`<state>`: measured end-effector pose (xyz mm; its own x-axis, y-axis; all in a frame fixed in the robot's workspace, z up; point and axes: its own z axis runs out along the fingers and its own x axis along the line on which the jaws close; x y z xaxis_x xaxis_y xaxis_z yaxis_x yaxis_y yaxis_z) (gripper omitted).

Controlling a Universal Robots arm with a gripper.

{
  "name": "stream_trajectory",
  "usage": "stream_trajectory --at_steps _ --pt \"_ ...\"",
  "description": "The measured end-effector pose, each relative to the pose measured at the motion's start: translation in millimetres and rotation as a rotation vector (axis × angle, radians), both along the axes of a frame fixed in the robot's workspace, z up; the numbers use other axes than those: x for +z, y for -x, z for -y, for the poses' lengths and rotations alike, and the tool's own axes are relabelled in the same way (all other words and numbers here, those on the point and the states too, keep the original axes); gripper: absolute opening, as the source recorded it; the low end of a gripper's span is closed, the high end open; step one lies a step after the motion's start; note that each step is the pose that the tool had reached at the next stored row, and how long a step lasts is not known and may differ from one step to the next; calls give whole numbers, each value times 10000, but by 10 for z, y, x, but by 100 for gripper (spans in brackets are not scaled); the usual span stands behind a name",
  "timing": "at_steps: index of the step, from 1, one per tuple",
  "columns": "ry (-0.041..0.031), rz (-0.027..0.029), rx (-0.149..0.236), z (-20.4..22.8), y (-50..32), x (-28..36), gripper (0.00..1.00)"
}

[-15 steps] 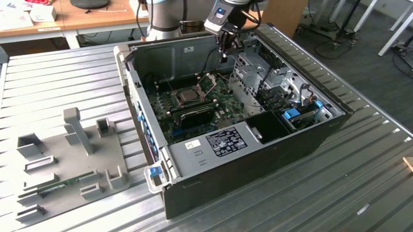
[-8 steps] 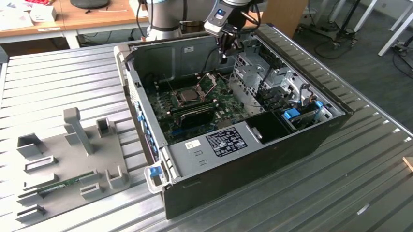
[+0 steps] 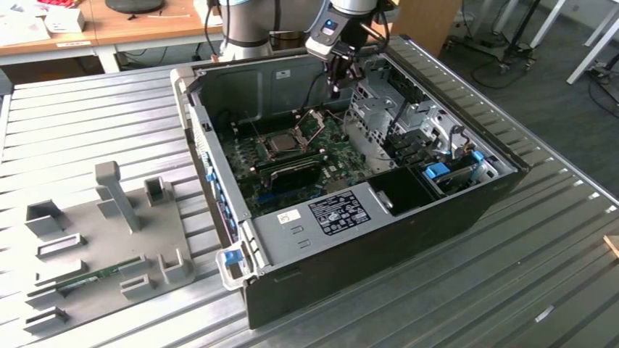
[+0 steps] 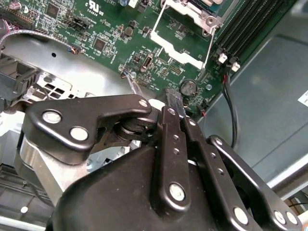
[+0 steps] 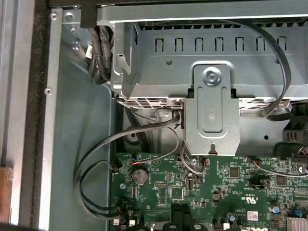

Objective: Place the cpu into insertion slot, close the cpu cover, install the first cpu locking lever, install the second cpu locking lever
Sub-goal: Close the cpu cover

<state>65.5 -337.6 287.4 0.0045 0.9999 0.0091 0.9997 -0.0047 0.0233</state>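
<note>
The motherboard (image 3: 324,163) is seen in green, speckled with small black chips and silvery solder points in both wrist views. The cpu (image 3: 284,143) is shown in dark grey, framed by the silvery rim of the insertion slot (image 3: 267,146), and the cpu cover (image 4: 178,50) is rendered in pale silver. The gripper (image 4: 174,98) is finished in glossy black and studded with bright silver screw heads. The computer case (image 3: 406,239) is coloured black outside and grey-blue inside, with blue clips (image 3: 232,258). Black and grey are seen on the cables (image 5: 96,159). The table (image 3: 87,109) is striped with silvery ribs, and the fixture plate (image 3: 97,254) is plain grey.
</note>
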Motion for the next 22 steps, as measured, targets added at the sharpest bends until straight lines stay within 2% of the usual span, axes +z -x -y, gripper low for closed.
stream_trajectory --at_steps 7,8,12,22 --pt "-1 0 32 6 2 -118 11" --pt "3 -1 66 6 5 -228 11" --pt "5 -1 89 6 6 -301 11" --pt "26 -2 92 7 6 -312 11"
